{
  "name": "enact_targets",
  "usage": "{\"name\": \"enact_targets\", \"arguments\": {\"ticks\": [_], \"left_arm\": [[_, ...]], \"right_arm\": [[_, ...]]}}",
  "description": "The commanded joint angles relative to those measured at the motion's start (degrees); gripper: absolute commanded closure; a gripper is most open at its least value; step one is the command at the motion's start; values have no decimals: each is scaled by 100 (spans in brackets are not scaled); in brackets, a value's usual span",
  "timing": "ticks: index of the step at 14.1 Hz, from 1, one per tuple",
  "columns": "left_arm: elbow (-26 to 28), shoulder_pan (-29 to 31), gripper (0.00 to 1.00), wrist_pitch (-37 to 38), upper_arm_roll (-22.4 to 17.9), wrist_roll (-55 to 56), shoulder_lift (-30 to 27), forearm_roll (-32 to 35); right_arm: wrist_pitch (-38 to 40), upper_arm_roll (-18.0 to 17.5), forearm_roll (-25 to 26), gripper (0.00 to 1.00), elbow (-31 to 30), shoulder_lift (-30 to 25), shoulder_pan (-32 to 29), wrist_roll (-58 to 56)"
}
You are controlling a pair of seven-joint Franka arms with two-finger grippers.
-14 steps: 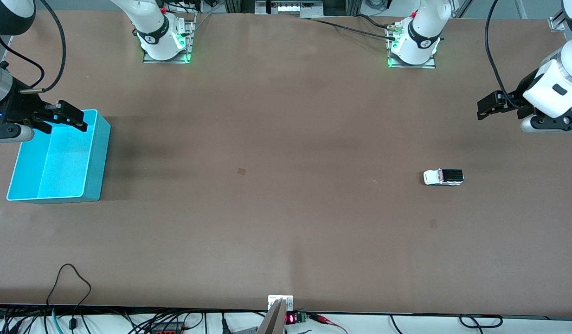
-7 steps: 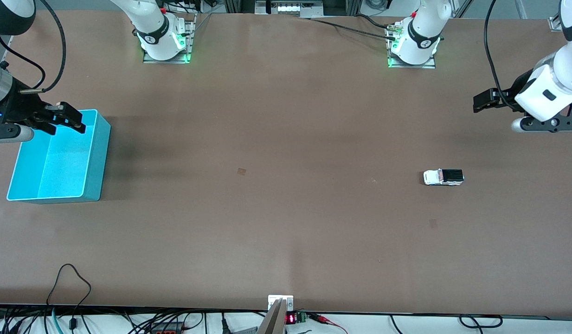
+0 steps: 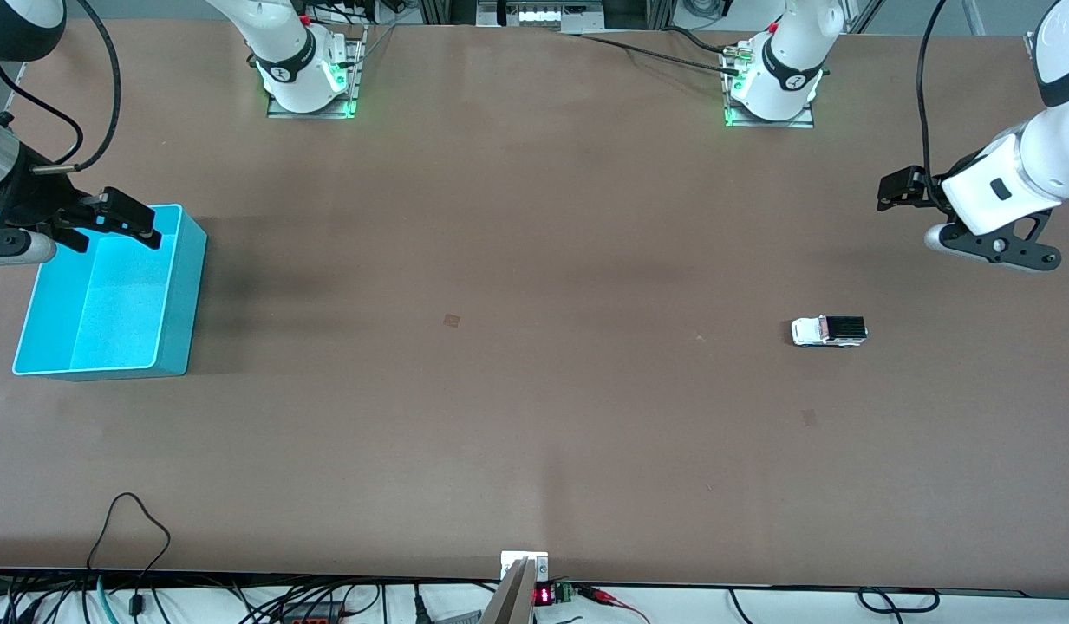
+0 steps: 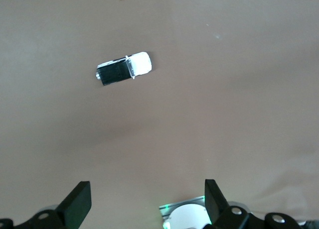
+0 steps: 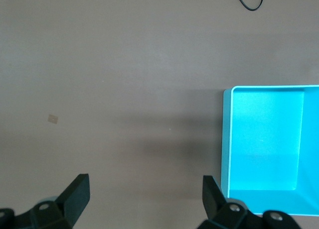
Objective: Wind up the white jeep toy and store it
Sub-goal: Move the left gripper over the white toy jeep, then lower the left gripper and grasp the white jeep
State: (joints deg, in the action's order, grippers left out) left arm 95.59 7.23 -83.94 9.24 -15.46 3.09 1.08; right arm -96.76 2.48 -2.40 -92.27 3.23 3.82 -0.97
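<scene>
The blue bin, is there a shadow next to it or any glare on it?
Front view: a soft dark shadow lies on the table beside the blue bin, toward the toy car. Right wrist view: the same shadow shows; the bin's inside looks bright, without harsh glare.

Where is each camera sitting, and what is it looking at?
Front view: high across the table, facing both arms; the white jeep toy lies toward the left arm's end, the cyan bin toward the right arm's.
Left wrist view: on the left arm's wrist, looking down past the open left hand at the jeep.
Right wrist view: on the right arm's wrist, looking down past the open right hand at the bin.
Shared: front and left wrist views show the jeep; front and right wrist views show the bin.
</scene>
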Motion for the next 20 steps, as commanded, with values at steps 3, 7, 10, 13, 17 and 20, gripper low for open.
{"name": "enact_targets", "arguments": {"ticks": [3,7,10,13,17,20], "left_arm": [[-129,85,0,10,17,-2061,393,286],[651,182,0,-1131,17,-3654,491,575],[1293,314,0,-2080,8,-4428,491,753],[2171,384,0,-3352,8,-5158,491,762],[3087,560,0,-4953,8,-5468,806,1138],[3159,595,0,-5649,8,-5599,1166,1674]], "right_arm": [[-36,-37,64,0,-116,-112,-5,114],[-27,-37,64,0,-116,-103,-5,106],[-9,-37,64,0,-125,-86,-5,114],[-9,-46,64,0,-134,-86,22,272],[96,-63,81,0,-72,-121,188,536],[88,-72,142,0,-72,-121,398,886]]}}
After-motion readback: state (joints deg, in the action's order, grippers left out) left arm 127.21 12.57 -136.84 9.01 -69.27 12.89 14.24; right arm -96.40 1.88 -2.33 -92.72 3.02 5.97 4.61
